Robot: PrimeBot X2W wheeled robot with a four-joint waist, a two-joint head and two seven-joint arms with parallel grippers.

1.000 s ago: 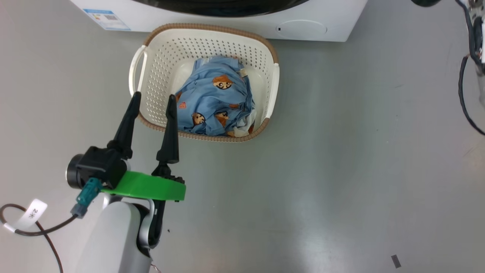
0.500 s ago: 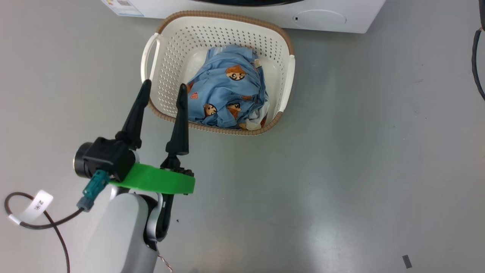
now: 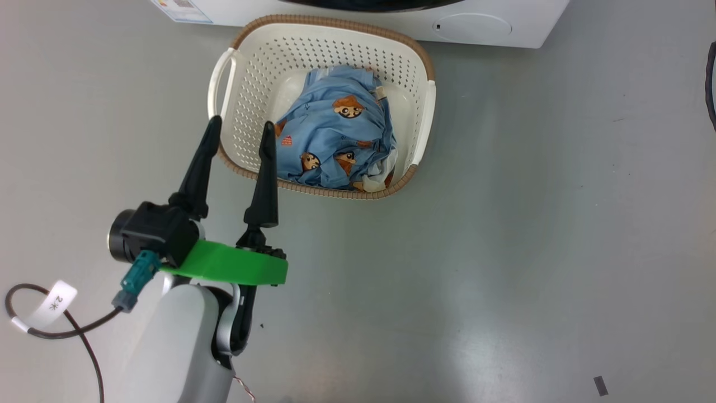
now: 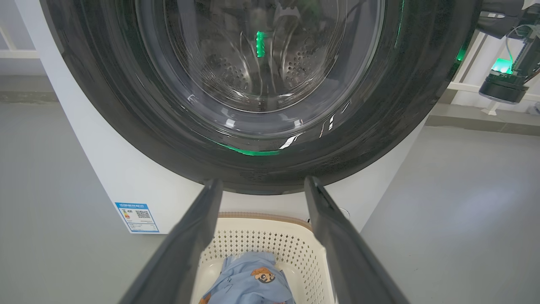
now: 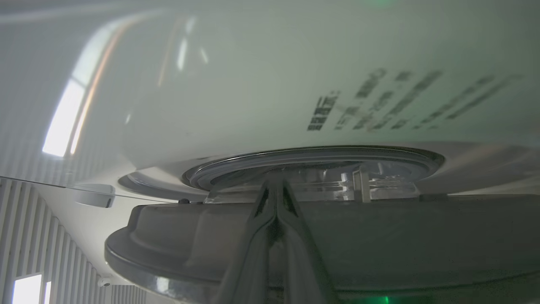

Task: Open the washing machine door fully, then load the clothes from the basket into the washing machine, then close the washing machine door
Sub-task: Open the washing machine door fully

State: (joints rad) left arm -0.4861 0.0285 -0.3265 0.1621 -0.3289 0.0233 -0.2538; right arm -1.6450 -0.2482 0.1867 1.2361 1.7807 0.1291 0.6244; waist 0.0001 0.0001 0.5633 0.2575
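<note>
The cream basket (image 3: 417, 120) stands on the floor right in front of the washing machine (image 3: 520, 25), with the light blue cartoon-girl-print clothes (image 3: 335, 137) bunched inside. My left gripper (image 3: 240, 124) hovers open and empty at the basket's near left rim. In the left wrist view that gripper (image 4: 262, 182) points at the washing machine door (image 4: 257, 63), with its black rim and glass centre, above the basket (image 4: 261, 249). My right gripper (image 5: 274, 188) is shut with nothing between its fingers, and its tips are up against the door's grey edge (image 5: 177, 228).
Grey floor spreads wide to the right of the basket and toward me. A black cable (image 3: 710, 84) hangs at the far right edge. A blue energy sticker (image 4: 137, 216) marks the machine's lower left. The round service flap (image 3: 471, 26) sits at its lower right.
The head view has shifted, so the basket and machine sit a little higher and further right in it. The left gripper keeps its place by the basket. Both grippers keep their state.
</note>
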